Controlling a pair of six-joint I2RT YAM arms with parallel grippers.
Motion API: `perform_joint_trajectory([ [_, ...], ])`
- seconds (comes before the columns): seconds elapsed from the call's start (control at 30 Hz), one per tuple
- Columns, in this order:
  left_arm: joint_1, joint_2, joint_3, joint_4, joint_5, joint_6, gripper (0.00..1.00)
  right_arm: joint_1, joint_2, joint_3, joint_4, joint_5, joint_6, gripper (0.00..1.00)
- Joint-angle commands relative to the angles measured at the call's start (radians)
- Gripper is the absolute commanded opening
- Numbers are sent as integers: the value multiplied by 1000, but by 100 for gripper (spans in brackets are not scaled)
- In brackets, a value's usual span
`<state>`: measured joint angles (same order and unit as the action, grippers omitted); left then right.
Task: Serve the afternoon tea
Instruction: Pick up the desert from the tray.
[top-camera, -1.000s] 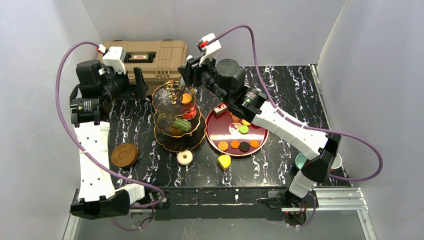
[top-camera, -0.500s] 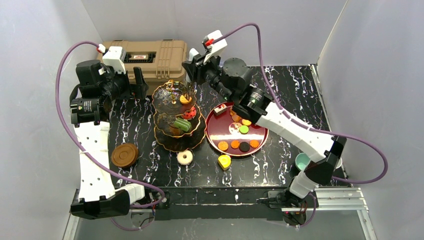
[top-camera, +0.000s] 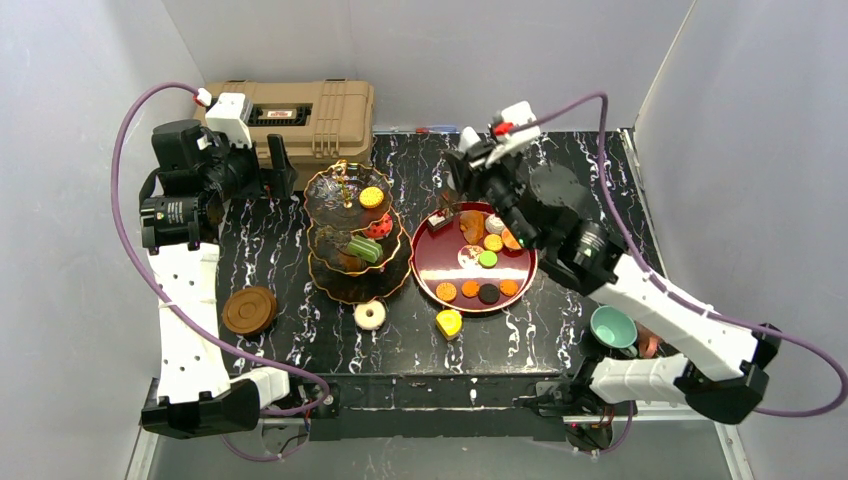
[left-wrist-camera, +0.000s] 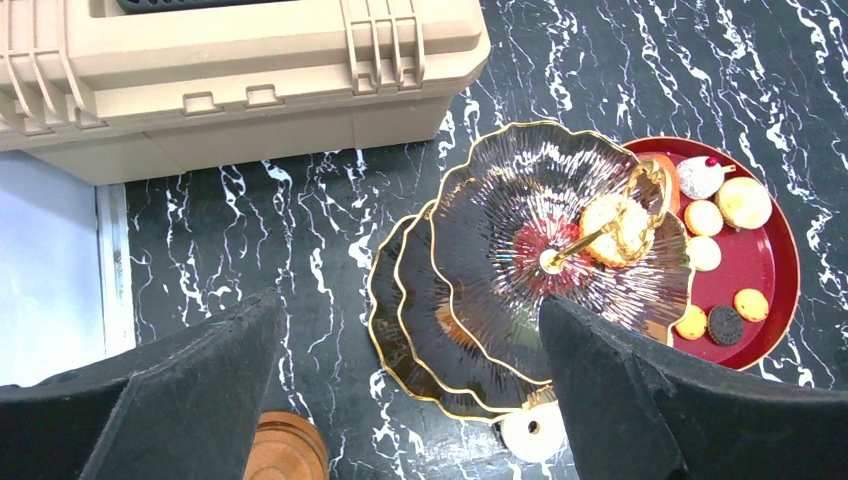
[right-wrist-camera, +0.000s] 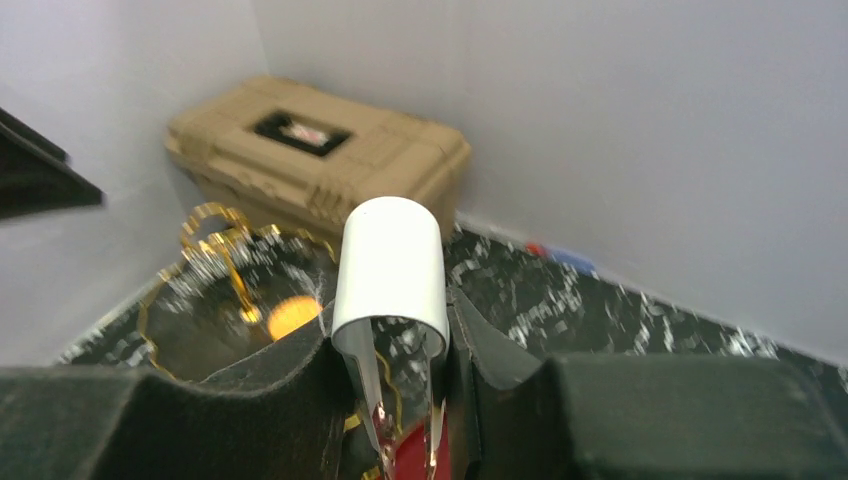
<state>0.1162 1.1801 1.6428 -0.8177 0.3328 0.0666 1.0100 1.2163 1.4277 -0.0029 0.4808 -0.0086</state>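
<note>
Between the fingers of the right gripper (right-wrist-camera: 395, 350) sat white-capped metal tongs (right-wrist-camera: 390, 270), held firmly and pointing down over the far rim of the red tray (top-camera: 425, 270) of sweets (top-camera: 488, 259). To the left of this gripper stood the three-tier stand (top-camera: 355, 275), with an orange macaron (top-camera: 371, 197) on its top tier. The left gripper (left-wrist-camera: 410, 298) hovered with its jaws wide apart, the stand under it and slightly to the right, the tan case (left-wrist-camera: 240, 70) just beyond it.
</note>
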Motion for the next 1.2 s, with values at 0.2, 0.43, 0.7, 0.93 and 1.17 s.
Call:
perform_joint_trajectory([
  [0.2,6,-32,-16,-29,55,12,98,-7,-175,-378,36,185,63,27],
  [0.43,7,-21,-19,-28,64,12,98,-65,-157,-505,124,213,76,27],
  [0.7,6,-13,-18,-28,64,22,98,-193,-98,-611,272,156,139,27],
  [0.93,5,-2,-18,-26,72,21,98,-203,-89,-736,453,158,122,28],
  [1.17,7,1,-14,-24,71,22,98,-206,-87,-814,541,190,108,32],
])
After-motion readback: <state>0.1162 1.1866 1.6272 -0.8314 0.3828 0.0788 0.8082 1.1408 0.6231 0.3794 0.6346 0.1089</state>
